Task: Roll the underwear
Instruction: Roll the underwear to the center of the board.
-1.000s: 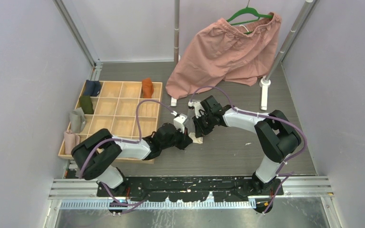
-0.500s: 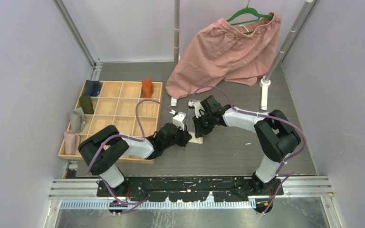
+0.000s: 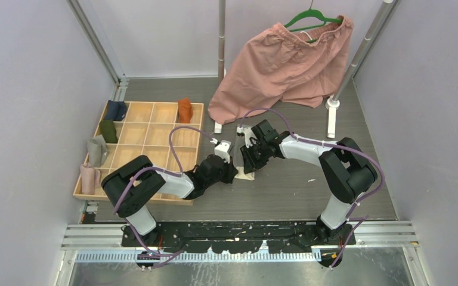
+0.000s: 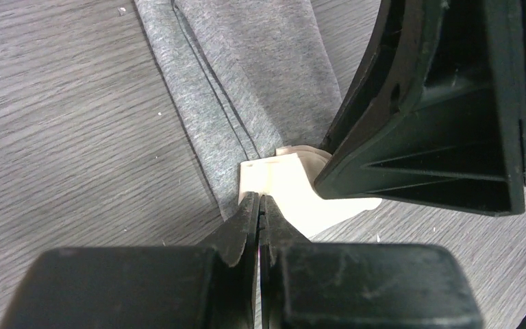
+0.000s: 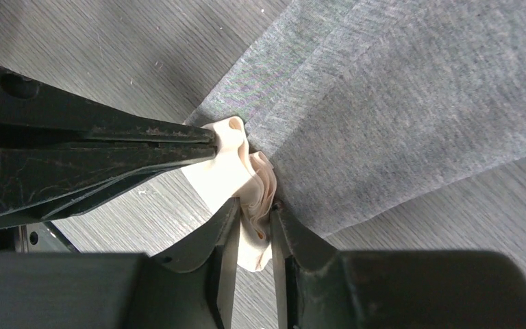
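The grey underwear (image 4: pixel 246 75) lies flat on the dark table between both arms, and its cream-white trim (image 3: pixel 248 175) points toward the near edge. My left gripper (image 4: pixel 260 199) is shut, pinching the edge of that trim. My right gripper (image 5: pixel 253 205) comes in from the opposite side, jaws a little apart, with the bunched cream trim (image 5: pixel 257 199) pressed between them. In the right wrist view the left gripper's fingers (image 5: pixel 109 147) meet the trim just left of mine. A rust-orange underwear (image 3: pixel 184 109) stands rolled in the wooden tray's far row.
The wooden compartment tray (image 3: pixel 145 145) sits left of the arms, with rolled dark-blue (image 3: pixel 115 110), green (image 3: pixel 108 131), grey (image 3: pixel 97 151) and pink (image 3: pixel 88 176) pieces along its left side. Big pink shorts (image 3: pixel 286 62) hang on a green hanger behind. A white rack foot (image 3: pixel 333 113) stands at the right.
The left arm's elbow has swung right and its wrist has edged toward the right gripper. Both grippers stay at the cream trim.
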`<state>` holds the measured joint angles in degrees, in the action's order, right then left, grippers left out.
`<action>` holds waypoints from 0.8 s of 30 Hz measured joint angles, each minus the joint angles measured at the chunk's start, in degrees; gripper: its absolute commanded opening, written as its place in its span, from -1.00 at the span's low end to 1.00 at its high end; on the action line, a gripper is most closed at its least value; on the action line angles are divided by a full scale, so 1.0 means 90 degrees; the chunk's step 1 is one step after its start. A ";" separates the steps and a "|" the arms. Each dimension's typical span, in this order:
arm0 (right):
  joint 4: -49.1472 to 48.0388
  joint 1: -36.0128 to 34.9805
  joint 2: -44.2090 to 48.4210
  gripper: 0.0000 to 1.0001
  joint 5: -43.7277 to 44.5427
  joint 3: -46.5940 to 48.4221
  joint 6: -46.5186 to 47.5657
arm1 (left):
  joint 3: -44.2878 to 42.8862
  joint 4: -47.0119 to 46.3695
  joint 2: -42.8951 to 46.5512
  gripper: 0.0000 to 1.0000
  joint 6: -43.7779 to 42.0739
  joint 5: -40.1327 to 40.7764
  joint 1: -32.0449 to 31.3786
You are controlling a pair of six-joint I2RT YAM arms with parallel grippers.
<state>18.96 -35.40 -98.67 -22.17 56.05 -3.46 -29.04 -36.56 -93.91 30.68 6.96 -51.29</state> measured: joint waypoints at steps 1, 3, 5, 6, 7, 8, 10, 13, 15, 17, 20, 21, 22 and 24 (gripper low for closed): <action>0.0002 0.0000 0.0000 -0.37 0.0000 0.0000 -0.0012 | -0.0005 -0.0005 -0.0039 -0.99 0.0046 0.0015 0.0000; 0.0007 0.0000 0.0005 -0.36 0.0010 0.0000 -0.0041 | -0.0022 0.0007 -0.0041 -0.99 0.0070 0.0029 0.0000; 0.0034 0.0002 0.0039 -0.36 0.0070 0.0000 -0.0066 | -0.0022 0.0017 -0.0041 -0.99 0.0092 0.0058 0.0002; 0.0058 0.0000 0.0070 -0.36 0.0107 0.0000 -0.0075 | -0.0022 0.0019 -0.0041 -0.99 0.0095 0.0063 0.0002; 0.0087 0.0000 0.0124 -0.36 0.0172 0.0000 -0.0095 | -0.0024 0.0022 -0.0041 -0.99 0.0097 0.0063 0.0002; 0.0119 0.0000 0.0192 -0.37 0.0240 0.0000 -0.0112 | -0.0027 0.0027 -0.0041 -0.99 0.0097 0.0063 0.0005; 0.0189 0.0000 0.0352 -0.38 0.0389 0.0000 -0.0134 | -0.0049 0.0068 -0.0041 -0.99 0.0097 0.0066 0.0002; 0.0291 0.0000 0.0585 -0.38 0.0685 0.0000 -0.0138 | -0.0092 0.0141 -0.0041 -0.99 0.0095 0.0068 0.0005; 0.0372 0.0000 0.0690 -0.39 0.0930 0.0000 -0.0136 | -0.0095 0.0148 -0.0041 -0.99 0.0095 0.0070 0.0005; 0.0444 0.0000 0.0743 -0.42 0.1226 -0.0002 -0.0136 | -0.0104 0.0163 -0.0044 -0.99 0.0095 0.0068 0.0005; 0.0563 0.0000 0.0758 -0.44 0.1683 -0.0002 -0.0138 | -0.0143 0.0180 -0.0078 -0.99 0.0095 0.0068 0.0005; 0.0588 0.0000 0.0758 -0.46 0.1812 -0.0002 -0.0141 | -0.0163 0.0185 -0.0090 -0.99 0.0095 0.0066 0.0005; 0.0622 0.0000 0.0760 -0.46 0.1977 -0.0005 -0.0151 | -0.0177 0.0189 -0.0102 -0.99 0.0095 0.0066 0.0005; 0.0663 0.0000 0.0823 -0.51 0.2225 -0.0027 -0.0185 | -0.0197 0.0189 -0.0119 -0.99 0.0095 0.0066 0.0005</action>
<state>24.93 -35.40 -91.26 -2.15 55.81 -5.13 -30.81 -34.85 -94.98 31.53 7.55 -51.24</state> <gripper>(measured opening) 0.273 0.012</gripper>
